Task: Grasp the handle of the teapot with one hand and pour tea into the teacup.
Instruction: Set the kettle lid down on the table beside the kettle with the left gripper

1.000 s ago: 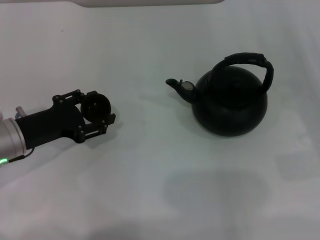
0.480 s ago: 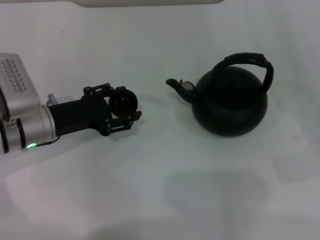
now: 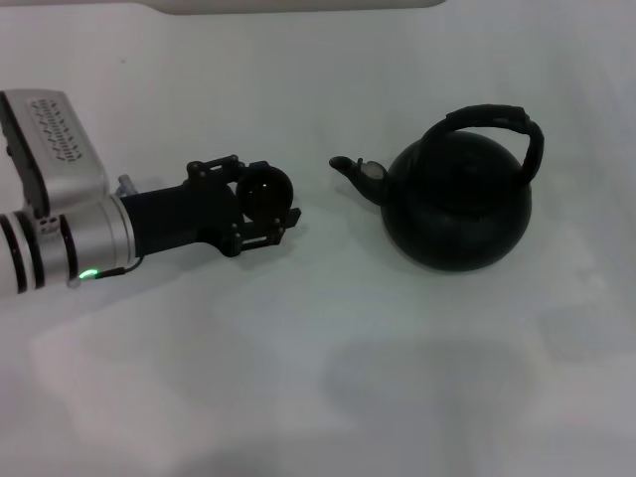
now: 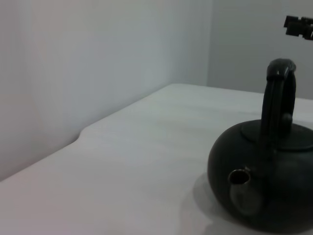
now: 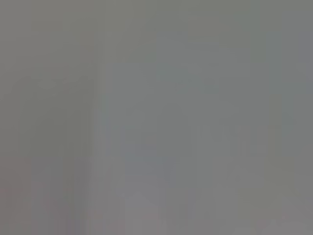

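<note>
The left gripper (image 3: 266,204) reaches in from the left of the head view, its black fingers (image 3: 283,221) closed on either side of the teacup (image 3: 264,191), which sits pinched between them; whether the cup rests on the white table (image 3: 298,378) or is lifted clear of it cannot be told. The teacup lies a short way to the left of the teapot's spout (image 3: 356,171), apart from it. The teapot (image 3: 458,204) stands upright on the table right of centre, spout pointing toward the cup, with a small silvery disc (image 3: 375,171) at the spout's base. The handle (image 3: 502,121) arches over the pot's top and nothing grips it. In the left wrist view the teapot (image 4: 266,188) fills the near side, spout opening (image 4: 238,176) facing the camera, the handle (image 4: 278,100) rising upright above the lid. The right gripper's black fingertips show beyond the pot. The right gripper appears in no other view; the right wrist view shows only a flat grey field. No tea is discernible anywhere.
</note>
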